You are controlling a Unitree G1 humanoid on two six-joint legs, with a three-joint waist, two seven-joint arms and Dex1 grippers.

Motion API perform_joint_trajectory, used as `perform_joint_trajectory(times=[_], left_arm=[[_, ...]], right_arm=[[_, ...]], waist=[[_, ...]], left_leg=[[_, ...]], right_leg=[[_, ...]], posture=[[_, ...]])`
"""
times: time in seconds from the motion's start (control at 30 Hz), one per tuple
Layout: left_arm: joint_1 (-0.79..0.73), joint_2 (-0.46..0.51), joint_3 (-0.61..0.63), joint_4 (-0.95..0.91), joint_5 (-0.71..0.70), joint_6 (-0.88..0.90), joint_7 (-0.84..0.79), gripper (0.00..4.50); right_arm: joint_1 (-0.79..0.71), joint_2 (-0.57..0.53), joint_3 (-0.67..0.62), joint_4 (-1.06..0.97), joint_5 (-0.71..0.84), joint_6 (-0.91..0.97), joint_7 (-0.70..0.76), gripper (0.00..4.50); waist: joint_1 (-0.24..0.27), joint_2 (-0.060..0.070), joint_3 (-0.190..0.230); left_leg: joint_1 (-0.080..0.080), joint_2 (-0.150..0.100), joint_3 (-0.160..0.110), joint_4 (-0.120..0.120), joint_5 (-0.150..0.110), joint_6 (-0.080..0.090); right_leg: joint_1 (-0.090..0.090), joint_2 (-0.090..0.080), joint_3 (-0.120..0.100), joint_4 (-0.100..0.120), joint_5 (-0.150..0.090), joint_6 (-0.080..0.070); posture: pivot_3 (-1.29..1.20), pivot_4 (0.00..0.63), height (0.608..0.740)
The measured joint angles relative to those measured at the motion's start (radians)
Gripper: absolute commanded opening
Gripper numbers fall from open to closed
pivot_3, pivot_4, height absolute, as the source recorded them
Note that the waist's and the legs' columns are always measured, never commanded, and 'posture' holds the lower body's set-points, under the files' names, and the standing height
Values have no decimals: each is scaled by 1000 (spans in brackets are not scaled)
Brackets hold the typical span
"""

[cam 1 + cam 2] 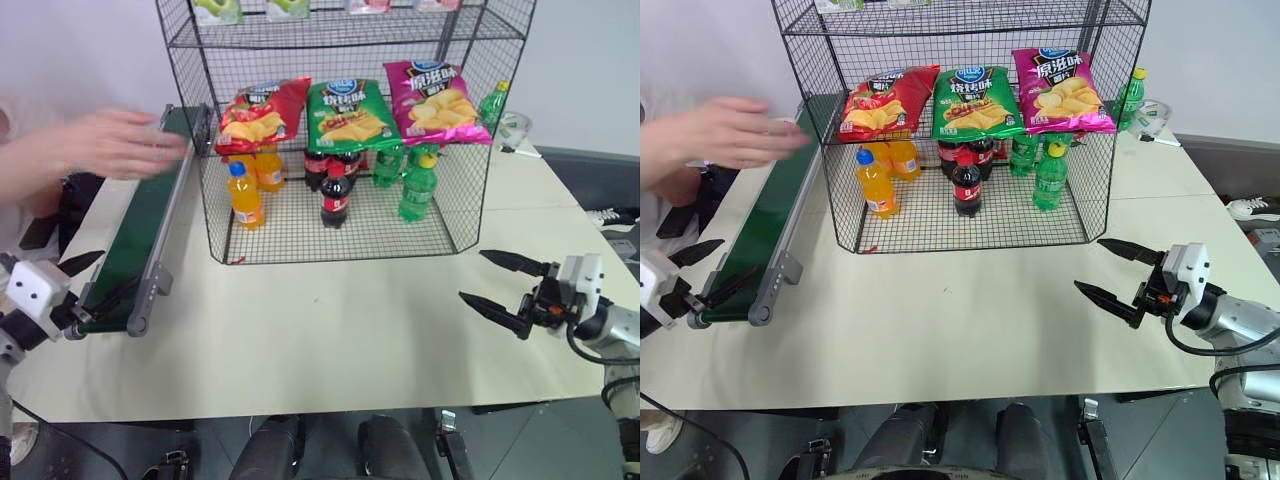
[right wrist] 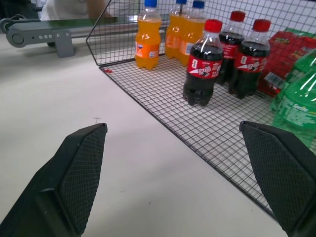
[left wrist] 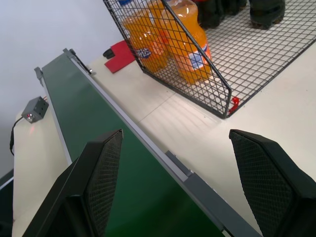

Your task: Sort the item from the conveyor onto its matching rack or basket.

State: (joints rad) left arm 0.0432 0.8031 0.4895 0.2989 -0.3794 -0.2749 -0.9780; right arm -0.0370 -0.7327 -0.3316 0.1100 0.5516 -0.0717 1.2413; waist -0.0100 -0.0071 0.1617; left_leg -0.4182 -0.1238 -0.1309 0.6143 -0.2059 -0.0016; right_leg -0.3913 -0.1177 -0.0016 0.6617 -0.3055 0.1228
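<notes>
The conveyor point(image 1: 140, 230), a dark green belt with grey rails, runs along the table's left side. A person's hand point(image 1: 110, 140) hovers over its far end, and the item is out of view on the part of the belt that shows. The rack point(image 1: 300, 235), a tall black wire cage, stands at the table's middle back. My left gripper point(image 1: 100, 283) is open at the belt's near end, its fingers point(image 3: 98, 177) straddling the near rail. My right gripper point(image 1: 472, 275) is open and empty above the table, right of the rack's front corner, pointing toward the cage.
On the rack's shelf lie a red crisp bag point(image 1: 262, 115), a green bag point(image 1: 348, 112) and a pink bag point(image 1: 435, 100). Below stand orange point(image 1: 244, 195), cola point(image 1: 336, 195) and green bottles point(image 1: 417, 187). A small grey box point(image 3: 34, 109) sits beside the belt.
</notes>
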Motion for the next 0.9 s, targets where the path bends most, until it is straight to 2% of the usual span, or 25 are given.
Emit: perform_joint_trajectory(times=[0.9], left_arm=[[32,-25,-10,-20,0,-18,-1,3600]], right_arm=[[-32,9,20,8,-25,-3,3,4500]], waist=[[0,0,0]], left_leg=[[0,0,0,0,0,0]], right_leg=[[0,0,0,0,0,-1]], posture=[[0,150,740]])
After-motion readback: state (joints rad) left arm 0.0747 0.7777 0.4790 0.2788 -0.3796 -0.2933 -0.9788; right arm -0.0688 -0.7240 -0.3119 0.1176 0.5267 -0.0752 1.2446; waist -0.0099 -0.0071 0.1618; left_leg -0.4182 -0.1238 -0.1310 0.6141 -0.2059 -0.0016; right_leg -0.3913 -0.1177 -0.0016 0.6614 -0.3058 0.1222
